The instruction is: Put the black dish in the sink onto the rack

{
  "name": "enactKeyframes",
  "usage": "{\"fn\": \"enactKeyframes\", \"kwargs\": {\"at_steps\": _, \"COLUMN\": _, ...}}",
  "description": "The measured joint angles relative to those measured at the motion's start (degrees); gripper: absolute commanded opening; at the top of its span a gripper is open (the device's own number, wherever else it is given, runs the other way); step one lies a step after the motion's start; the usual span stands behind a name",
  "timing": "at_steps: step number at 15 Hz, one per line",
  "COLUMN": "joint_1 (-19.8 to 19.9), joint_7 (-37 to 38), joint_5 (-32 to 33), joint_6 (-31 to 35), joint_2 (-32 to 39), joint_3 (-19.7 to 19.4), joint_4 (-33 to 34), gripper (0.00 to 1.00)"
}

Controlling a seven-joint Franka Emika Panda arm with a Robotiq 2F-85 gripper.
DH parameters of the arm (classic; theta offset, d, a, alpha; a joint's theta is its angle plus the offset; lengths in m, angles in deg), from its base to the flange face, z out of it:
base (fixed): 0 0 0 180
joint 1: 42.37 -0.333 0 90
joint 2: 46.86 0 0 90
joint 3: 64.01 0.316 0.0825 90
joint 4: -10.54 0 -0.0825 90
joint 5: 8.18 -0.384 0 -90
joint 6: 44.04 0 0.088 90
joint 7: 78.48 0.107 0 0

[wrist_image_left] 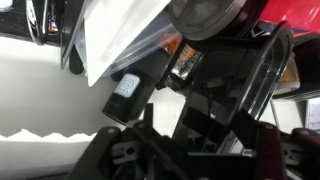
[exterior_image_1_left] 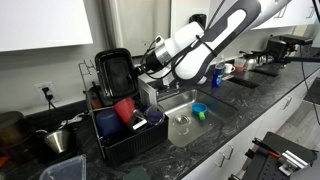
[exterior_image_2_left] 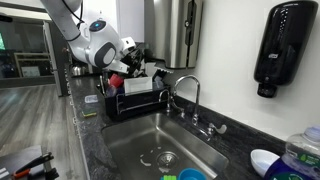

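Note:
The black dish [exterior_image_1_left: 113,70] stands upright on its edge at the back of the black wire rack [exterior_image_1_left: 130,143], which also shows in an exterior view [exterior_image_2_left: 140,104]. My gripper [exterior_image_1_left: 148,62] hovers just beside the dish, above the rack, also seen in an exterior view [exterior_image_2_left: 133,60]. In the wrist view the fingers [wrist_image_left: 195,150] look spread apart, with the dish's dark rim [wrist_image_left: 245,80] close in front. I see no contact with the dish. The steel sink [exterior_image_1_left: 172,98] [exterior_image_2_left: 140,145] lies beside the rack.
A red cup and a dark blue container sit in the rack. A white bowl [exterior_image_1_left: 181,128] is by the sink and a small blue bowl [exterior_image_1_left: 200,110] is in it. A chrome faucet [exterior_image_2_left: 188,90] and a wall dispenser [exterior_image_2_left: 283,45] are near.

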Motion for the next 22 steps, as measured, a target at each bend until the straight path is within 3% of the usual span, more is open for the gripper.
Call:
{"fn": "enactKeyframes", "kwargs": {"at_steps": 4, "joint_1": -2.13, "joint_7": 0.00, "joint_5": 0.00, "joint_6": 0.00, "joint_2": -0.82, "joint_3": -2.27, "joint_4": -0.47, "gripper": 1.00}}
{"fn": "enactKeyframes", "kwargs": {"at_steps": 9, "joint_1": -2.38, "joint_7": 0.22, "joint_5": 0.02, "joint_6": -1.24, "joint_2": -3.99, "joint_3": -2.24, "joint_4": -4.10, "gripper": 1.00}}
{"fn": "enactKeyframes", "kwargs": {"at_steps": 22, "joint_1": 0.63, "joint_7": 2.13, "joint_5": 0.03, "joint_6": -9.32, "joint_2": -13.28, "joint_3": -1.09, "joint_4": -8.45, "gripper": 1.00}}
